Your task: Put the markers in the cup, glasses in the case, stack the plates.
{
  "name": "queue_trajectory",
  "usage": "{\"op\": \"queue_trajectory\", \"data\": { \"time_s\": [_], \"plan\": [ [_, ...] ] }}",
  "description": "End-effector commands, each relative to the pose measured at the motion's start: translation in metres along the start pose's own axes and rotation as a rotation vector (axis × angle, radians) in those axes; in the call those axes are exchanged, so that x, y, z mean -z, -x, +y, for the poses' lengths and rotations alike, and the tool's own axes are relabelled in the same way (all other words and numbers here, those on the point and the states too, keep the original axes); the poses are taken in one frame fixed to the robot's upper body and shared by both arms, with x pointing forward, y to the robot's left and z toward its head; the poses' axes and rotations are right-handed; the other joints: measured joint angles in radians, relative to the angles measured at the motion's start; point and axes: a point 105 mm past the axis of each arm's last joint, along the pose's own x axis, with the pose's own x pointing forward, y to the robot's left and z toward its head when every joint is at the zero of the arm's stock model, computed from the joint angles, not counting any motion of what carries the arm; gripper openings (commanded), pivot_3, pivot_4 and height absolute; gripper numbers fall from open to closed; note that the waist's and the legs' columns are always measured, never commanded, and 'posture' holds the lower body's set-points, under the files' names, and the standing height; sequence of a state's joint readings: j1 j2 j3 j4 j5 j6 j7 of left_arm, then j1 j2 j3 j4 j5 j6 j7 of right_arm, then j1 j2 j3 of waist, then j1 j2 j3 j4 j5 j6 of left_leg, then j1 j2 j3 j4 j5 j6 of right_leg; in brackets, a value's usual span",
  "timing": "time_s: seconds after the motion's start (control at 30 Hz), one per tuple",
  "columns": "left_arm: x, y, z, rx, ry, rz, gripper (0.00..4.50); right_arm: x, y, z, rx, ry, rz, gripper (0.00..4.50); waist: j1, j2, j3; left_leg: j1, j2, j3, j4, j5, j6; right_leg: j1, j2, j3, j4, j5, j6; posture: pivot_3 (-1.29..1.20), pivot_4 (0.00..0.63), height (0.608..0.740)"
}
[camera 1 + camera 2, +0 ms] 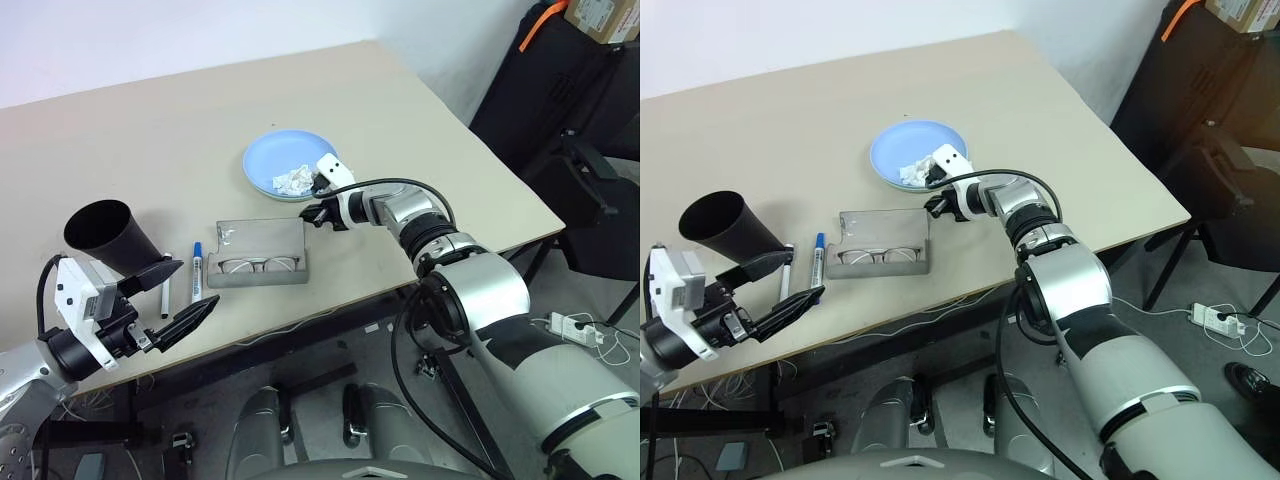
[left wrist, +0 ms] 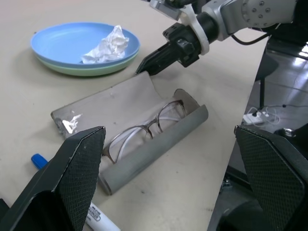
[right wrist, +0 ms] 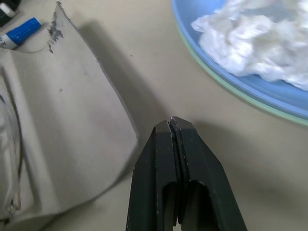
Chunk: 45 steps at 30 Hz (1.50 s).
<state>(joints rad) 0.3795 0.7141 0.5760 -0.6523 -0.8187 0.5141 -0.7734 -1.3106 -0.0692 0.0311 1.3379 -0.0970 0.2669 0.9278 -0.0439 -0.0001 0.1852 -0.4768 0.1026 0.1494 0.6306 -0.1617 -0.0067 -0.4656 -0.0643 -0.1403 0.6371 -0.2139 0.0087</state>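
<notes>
Step in hand, by judgement: closing the case lid over the glasses.

Near table edge, left corner:
- Left gripper (image 1: 190, 295) hovering over the near edge, jaws spread wide, holding nothing.
- Cup (image 1: 108, 236) standing upright beside it, mouth up.
- Markers just right of the cup: black-capped marker (image 1: 165, 298), then blue-capped marker (image 1: 197, 272), both flat on the table, not yet in the cup.

Middle of the near edge:
- Case (image 2: 126, 98) lying open, lid folded back flat toward the far edge.
- Glasses (image 2: 144, 132) seated in the near trough.

Just beyond the case:
- Right gripper (image 3: 175, 126) with jaws pressed together and empty, tip low over the table just past the lid's free edge, by its right corner.

Farther in:
- Blue plate (image 1: 268, 157) already stacked on green plate (image 2: 103, 69), with a crumpled tissue (image 2: 107, 44) on top.

Procedure:
- Slide the closed tip under the lid's free edge.
- Lift and swing toward the near edge.
- Keep clear of the lenses.
- Expect the light case to skid; push down gently when shutting.

Count: markers 2, cup 1, case 1, glasses 1, plates 2, tissue 1.
</notes>
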Motion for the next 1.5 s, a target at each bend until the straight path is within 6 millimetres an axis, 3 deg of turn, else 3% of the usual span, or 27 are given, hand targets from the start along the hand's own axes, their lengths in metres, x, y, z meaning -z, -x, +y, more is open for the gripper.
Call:
{"op": "queue_trajectory", "data": {
  "time_s": [0.03,0.57,0.8,1.17,1.3,1.5],
  "plan": [
    [-0.012,0.002,-0.004,0.000,-0.049,-0.020,4.50,-0.010,-0.002,0.012,-0.090,0.016,-0.019,0.03,0.000,0.000,0.000,0.000,0.000,0.000,0.000,0.000,0.000,0.000,0.000,0.000,0.000,0.000,0.000,0.00,0.150,0.719],
    [0.005,0.013,0.004,-0.018,-0.036,0.000,4.50,-0.012,0.005,0.057,-0.469,0.118,0.063,0.03,0.000,0.000,0.000,0.001,0.001,0.000,-0.001,0.000,0.000,-0.004,0.000,0.000,-0.002,0.000,-0.001,0.00,0.150,0.719],
    [0.009,0.021,0.007,-0.050,-0.024,0.015,4.50,-0.016,0.004,0.067,-0.513,0.181,0.062,0.03,0.000,0.000,0.000,-0.002,0.003,0.000,-0.003,0.000,0.000,-0.006,0.000,0.001,-0.004,0.001,-0.001,0.00,0.150,0.719],
    [0.007,0.012,0.004,-0.052,-0.018,0.014,4.50,0.008,0.003,0.095,-0.604,0.221,0.108,0.03,0.000,0.000,0.000,-0.002,0.004,0.001,-0.004,0.000,0.000,-0.006,0.000,0.001,-0.005,0.001,-0.002,0.00,0.150,0.719],
    [0.007,0.013,0.006,-0.065,0.004,0.008,4.50,0.007,0.005,0.105,-0.602,0.212,0.079,0.03,-0.001,0.000,-0.001,-0.002,0.005,0.001,-0.006,0.000,0.000,-0.007,0.000,0.001,-0.006,0.002,-0.002,0.00,0.150,0.719],
    [0.010,0.016,0.007,-0.082,0.032,-0.010,4.50,0.019,0.003,0.107,-0.553,0.239,0.089,0.03,0.000,0.000,-0.001,-0.001,0.005,0.004,-0.008,0.000,0.000,-0.009,0.000,0.002,-0.006,0.003,-0.006,0.00,0.150,0.719]
  ]
}}
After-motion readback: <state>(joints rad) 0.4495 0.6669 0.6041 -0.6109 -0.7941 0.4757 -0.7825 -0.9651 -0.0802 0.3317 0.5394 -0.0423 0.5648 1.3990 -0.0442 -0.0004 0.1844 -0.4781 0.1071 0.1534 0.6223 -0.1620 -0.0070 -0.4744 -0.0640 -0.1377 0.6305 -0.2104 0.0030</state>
